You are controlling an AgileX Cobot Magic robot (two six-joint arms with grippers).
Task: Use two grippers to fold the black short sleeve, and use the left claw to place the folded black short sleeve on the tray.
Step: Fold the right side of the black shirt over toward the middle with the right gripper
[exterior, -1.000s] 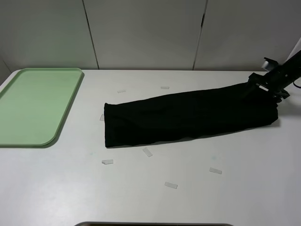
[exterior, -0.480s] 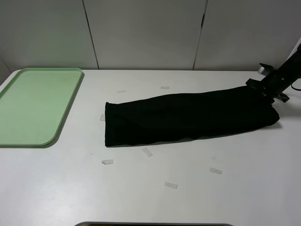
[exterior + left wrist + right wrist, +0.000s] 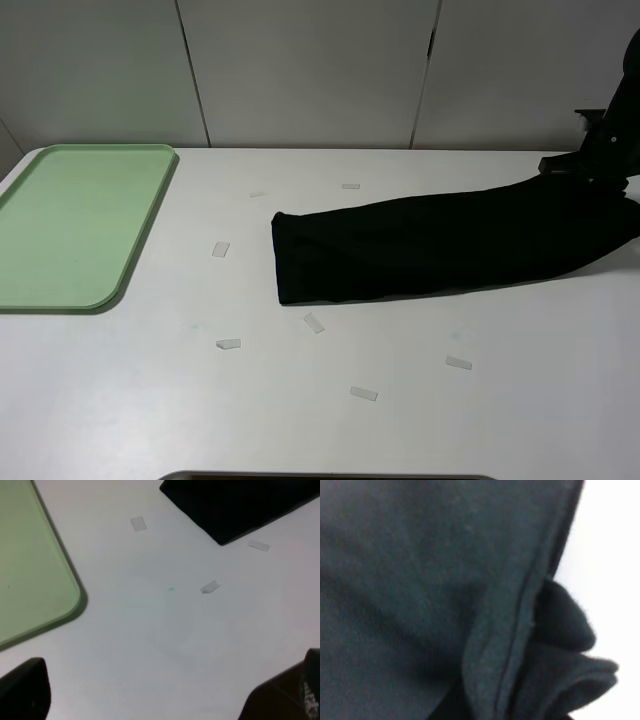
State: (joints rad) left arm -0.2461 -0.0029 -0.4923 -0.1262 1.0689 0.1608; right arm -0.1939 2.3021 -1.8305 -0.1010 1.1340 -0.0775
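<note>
The black short sleeve [image 3: 440, 245] lies as a long folded strip across the right half of the white table, its right end raised off the surface. My right gripper [image 3: 603, 160] is shut on that raised end at the far right edge. In the right wrist view black cloth [image 3: 420, 580] with a stitched hem fills the picture and hides the fingers. The left claw [image 3: 155, 700] is out of the high view; its wrist view shows two fingertips [image 3: 25, 692] wide apart over bare table, holding nothing. The shirt's left corner [image 3: 235, 505] and the green tray [image 3: 70, 225] [image 3: 25, 570] show there.
Small paper scraps lie around the shirt: one [image 3: 221, 249] left of it, one [image 3: 314, 322] by its front edge, others at the front [image 3: 363, 394] [image 3: 458, 363] and one behind [image 3: 350, 186]. White wall panels stand behind the table.
My right gripper has shut on the shirt's right end, risen and moved right, dragging the whole shirt rightward. A paper scraps by its old left edge now lies apart from it.
</note>
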